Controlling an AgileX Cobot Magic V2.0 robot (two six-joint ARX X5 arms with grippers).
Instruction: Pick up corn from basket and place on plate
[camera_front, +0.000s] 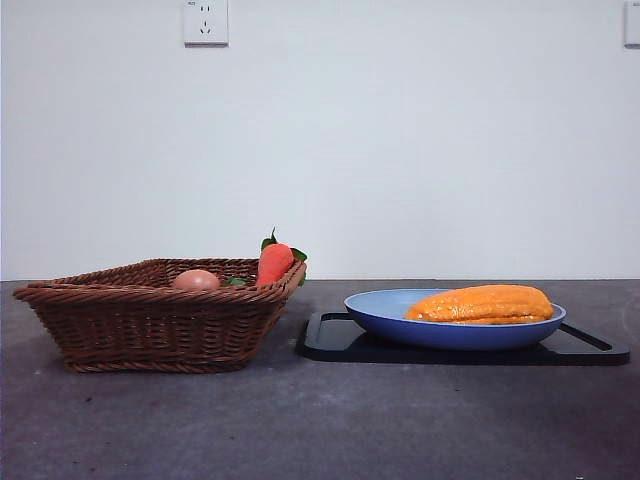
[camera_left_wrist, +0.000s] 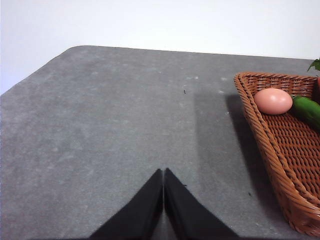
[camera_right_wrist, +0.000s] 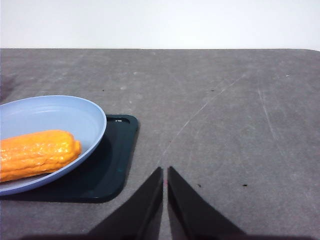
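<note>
The orange-yellow corn lies on its side in the blue plate, also seen as the corn on the plate in the right wrist view. The brown wicker basket stands to the left of the plate; its rim shows in the left wrist view. My left gripper is shut over bare table beside the basket. My right gripper is shut over bare table beside the plate. Neither gripper shows in the front view.
A pinkish egg and a red-orange carrot with green leaves sit in the basket, and a green item lies next to the egg. The plate rests on a flat black tray. A white wall with a socket stands behind.
</note>
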